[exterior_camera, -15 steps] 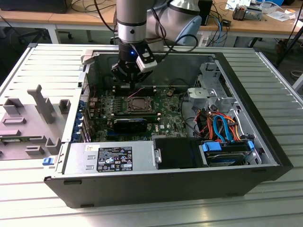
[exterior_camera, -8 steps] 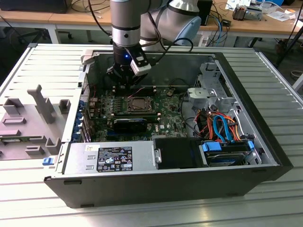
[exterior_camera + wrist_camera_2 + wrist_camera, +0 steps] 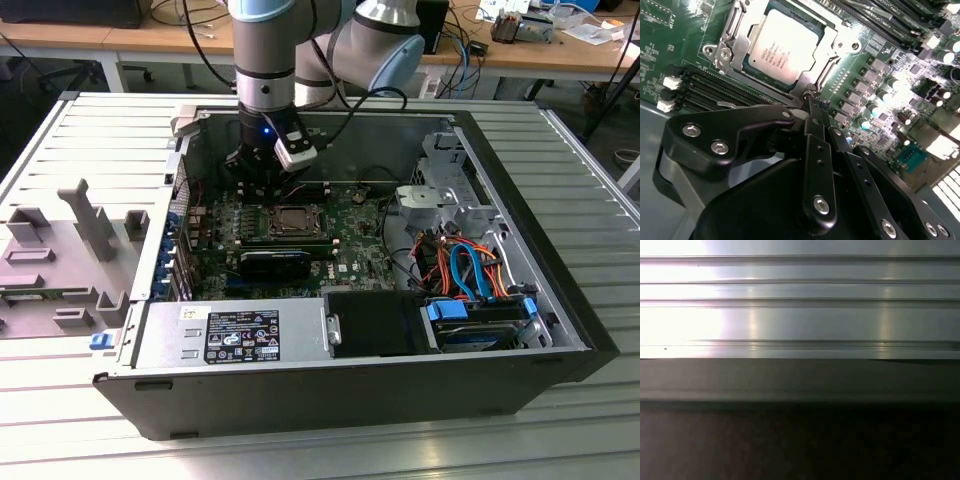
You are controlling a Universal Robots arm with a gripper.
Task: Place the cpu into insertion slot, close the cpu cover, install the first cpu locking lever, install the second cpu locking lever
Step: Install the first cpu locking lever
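The cpu (image 3: 785,47), a silvery square chip, lies in the insertion slot (image 3: 293,221) on the green board. The cpu cover (image 3: 834,44) lies flat around it, with the chip showing through its window. A thin lever (image 3: 732,25) runs along one side of the socket. My gripper (image 3: 809,96) is shut, its black fingertips pressed together at the socket's near corner, where a small metal lever end (image 3: 810,89) sits; I cannot tell if they touch it. In the exterior view the gripper (image 3: 262,178) hangs inside the open case, just behind the socket toward the exterior view's left.
Long black memory slots (image 3: 715,87) run beside the socket. A black card (image 3: 275,262) lies in front of it, the power supply (image 3: 235,335) is at the case front, and drive bays with orange and blue cables (image 3: 465,270) are toward the exterior view's right. Case walls (image 3: 300,395) enclose the board.
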